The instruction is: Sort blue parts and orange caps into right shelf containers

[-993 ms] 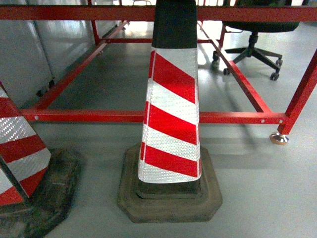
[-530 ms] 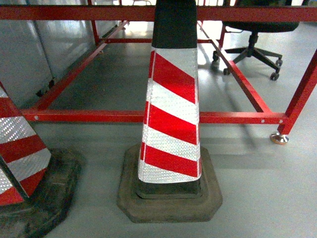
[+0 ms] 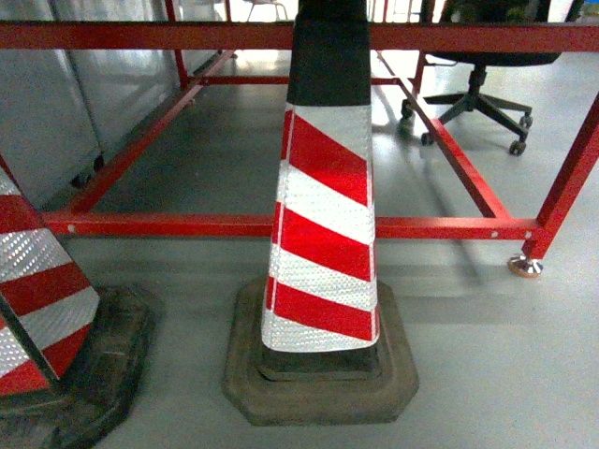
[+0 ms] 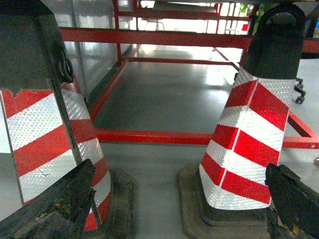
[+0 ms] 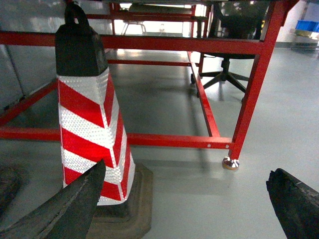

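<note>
both hands point(image 4: 169, 209) point(image 5: 184, 209) hang low, fingers spread wide, empty, facing a striped cone point(image 3: 323, 234).

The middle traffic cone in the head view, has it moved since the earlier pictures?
Cannot tell. The cone sits slightly lower in the view, but the red frame behind it and the floor shifted down equally, so the camera likely tilted, not the cone.

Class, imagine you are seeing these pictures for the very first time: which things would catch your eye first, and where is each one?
A red-and-white striped traffic cone with a black top stands front and centre on the grey floor, on a dark base. A second striped cone is cut off at the left edge. Behind them runs a bright red metal frame, with a black office chair at the far right.
</note>
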### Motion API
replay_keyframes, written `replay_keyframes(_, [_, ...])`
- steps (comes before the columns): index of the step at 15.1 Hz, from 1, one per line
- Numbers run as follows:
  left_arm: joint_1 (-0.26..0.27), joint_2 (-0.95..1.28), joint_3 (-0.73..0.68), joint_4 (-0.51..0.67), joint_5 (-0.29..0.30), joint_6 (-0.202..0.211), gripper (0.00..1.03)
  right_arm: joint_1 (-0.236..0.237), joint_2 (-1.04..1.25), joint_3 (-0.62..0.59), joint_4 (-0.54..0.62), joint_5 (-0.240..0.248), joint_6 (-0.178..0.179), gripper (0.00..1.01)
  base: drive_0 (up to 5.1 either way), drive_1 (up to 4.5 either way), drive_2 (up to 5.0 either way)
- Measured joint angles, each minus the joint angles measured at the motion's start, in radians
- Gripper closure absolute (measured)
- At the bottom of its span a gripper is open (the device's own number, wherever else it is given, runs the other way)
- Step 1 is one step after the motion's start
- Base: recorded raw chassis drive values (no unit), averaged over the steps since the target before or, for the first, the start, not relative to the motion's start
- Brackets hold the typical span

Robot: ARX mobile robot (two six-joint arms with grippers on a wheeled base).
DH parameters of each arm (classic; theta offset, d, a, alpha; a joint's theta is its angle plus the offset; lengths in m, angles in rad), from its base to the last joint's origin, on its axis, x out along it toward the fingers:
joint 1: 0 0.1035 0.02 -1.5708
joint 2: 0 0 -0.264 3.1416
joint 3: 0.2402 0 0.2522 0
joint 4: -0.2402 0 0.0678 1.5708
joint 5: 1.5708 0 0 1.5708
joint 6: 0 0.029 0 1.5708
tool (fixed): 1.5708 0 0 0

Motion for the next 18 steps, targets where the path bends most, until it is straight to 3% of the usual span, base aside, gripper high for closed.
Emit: replay_keyframes(18, [0.0,0.0,0.0,0.004,-0.001,0.0,0.05,0.0,0.0,0.0,0.002,0.001,0.008,0.03,0.0,0.0,0.0])
